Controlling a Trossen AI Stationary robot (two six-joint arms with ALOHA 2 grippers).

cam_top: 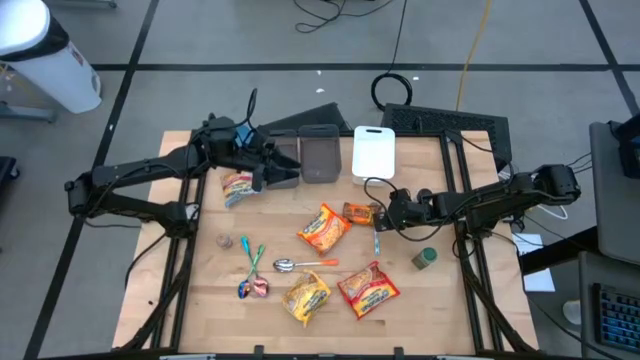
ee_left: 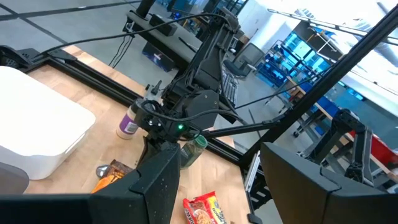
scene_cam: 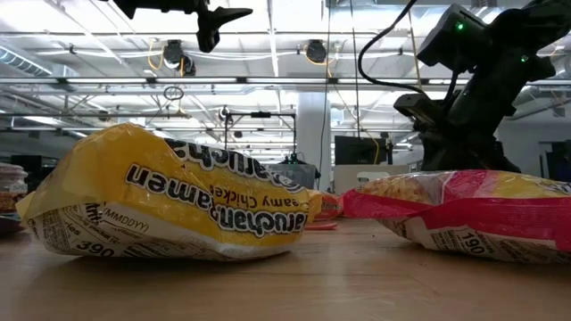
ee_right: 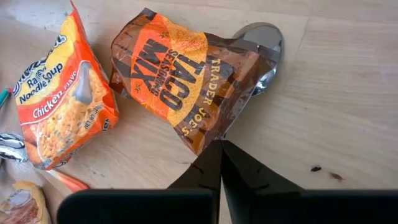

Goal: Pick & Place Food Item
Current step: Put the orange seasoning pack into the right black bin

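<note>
Taco mix packet (ee_right: 186, 87): light, crinkly, slippery. Right gripper (ee_right: 221, 163) fingers pinched on its edge; left gripper (cam_top: 268, 172) fingers wide.

A lab: open ceiling trusses (scene_cam: 268, 85), blue racks (ee_left: 292, 53), taped floor (cam_top: 200, 40).

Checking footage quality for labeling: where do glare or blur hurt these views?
Low view: ceiling lights flare white, yellow ramen packet looms close and soft-edged. Right wrist view: taco mix packet prints crisp, mild sheen on the metal spoon. High view: even light, faint shadows under the arms.
</note>
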